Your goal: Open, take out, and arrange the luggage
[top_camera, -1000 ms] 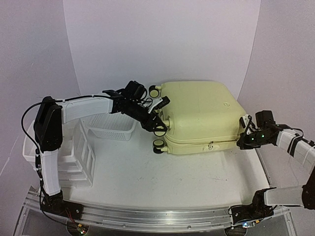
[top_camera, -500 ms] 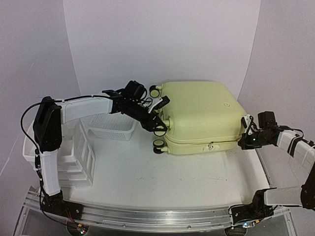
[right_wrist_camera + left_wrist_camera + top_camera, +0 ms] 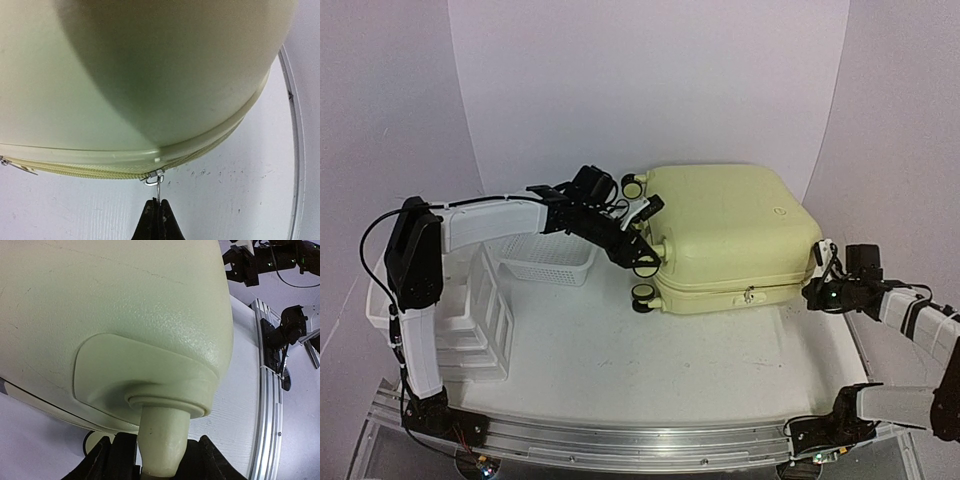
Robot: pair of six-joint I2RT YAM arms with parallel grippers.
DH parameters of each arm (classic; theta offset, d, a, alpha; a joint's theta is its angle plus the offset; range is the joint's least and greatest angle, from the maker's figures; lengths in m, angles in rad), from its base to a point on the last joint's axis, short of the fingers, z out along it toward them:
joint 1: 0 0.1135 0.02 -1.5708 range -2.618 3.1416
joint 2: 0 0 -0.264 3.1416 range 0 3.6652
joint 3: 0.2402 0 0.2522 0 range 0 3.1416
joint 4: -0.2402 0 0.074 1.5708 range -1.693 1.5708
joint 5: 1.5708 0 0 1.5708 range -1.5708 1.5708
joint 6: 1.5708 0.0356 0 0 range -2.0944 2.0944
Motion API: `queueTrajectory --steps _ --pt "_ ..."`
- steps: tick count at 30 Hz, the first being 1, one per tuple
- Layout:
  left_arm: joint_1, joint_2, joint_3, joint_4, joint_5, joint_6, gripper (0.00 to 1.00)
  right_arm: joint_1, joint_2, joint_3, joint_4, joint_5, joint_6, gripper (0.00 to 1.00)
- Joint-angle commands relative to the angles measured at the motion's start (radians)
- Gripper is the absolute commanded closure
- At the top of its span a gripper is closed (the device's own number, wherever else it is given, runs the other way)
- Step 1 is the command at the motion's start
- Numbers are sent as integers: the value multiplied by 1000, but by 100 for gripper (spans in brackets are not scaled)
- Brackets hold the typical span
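**Both grippers on the luggage: left at a wheel, right on the zipper**

The left gripper [image 3: 162, 462] stands about half open. Its two black fingers [image 3: 120, 459] sit close against either side of a wheel stem [image 3: 162, 435], gripping it. The stem comes down from a moulded corner of the luggage [image 3: 115, 305], whose pale yellow shell fills nearly everything ahead of and above this gripper. Past the shell's far edge, up and to the right of the fingers, the other arm's black wrist shows, with the rail [image 3: 267, 405] below it.

The right gripper [image 3: 157, 220] has its jaws fully closed, pinching the end of the metal zipper pull [image 3: 158, 189]. The pull runs straight ahead from the fingertips to its slider on the zipper seam [image 3: 90, 172]. Beyond that, a rounded corner of the shell rises over the gripper. A second pull [image 3: 17, 167] lies along the seam, well to the left of the fingertips. The white table [image 3: 225, 200] spreads below the seam on both sides of the gripper.

In the top view the luggage lies flat on the table with its lid down, between the two grippers. It is to the right of the left gripper and to the left of the right one. The basket [image 3: 545, 258] sits on the far side of the left gripper from the luggage, partly under that arm. The organizer [image 3: 470, 320] stands nearer the rail, near that arm's upright link.
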Motion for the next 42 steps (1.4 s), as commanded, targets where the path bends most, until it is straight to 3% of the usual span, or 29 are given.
queueTrajectory --steps 1,4,11,16,22,25,30,42 --pt "77 -76 -32 7 -282 -131 100 -19 -64 -87 98 175 -166 100" --pt "82 -82 -49 19 -289 -136 100 -82 -43 -113 215 79 -176 100" --pt "86 -108 -106 24 -375 -142 100 -179 100 -35 251 7 -231 100" --pt "99 -157 -161 38 -447 -163 100 -322 125 -27 297 -163 -235 100" --pt "101 -174 -173 56 -390 -157 100 -382 189 -9 325 -259 -280 100" --pt "101 -171 -186 57 -366 -161 100 -451 280 28 453 -325 -208 100" --pt "101 -197 -219 57 -342 -175 100 -463 385 110 588 -378 -226 100" --pt "99 -215 -256 51 -227 -110 99 -461 653 283 708 -516 -362 100"
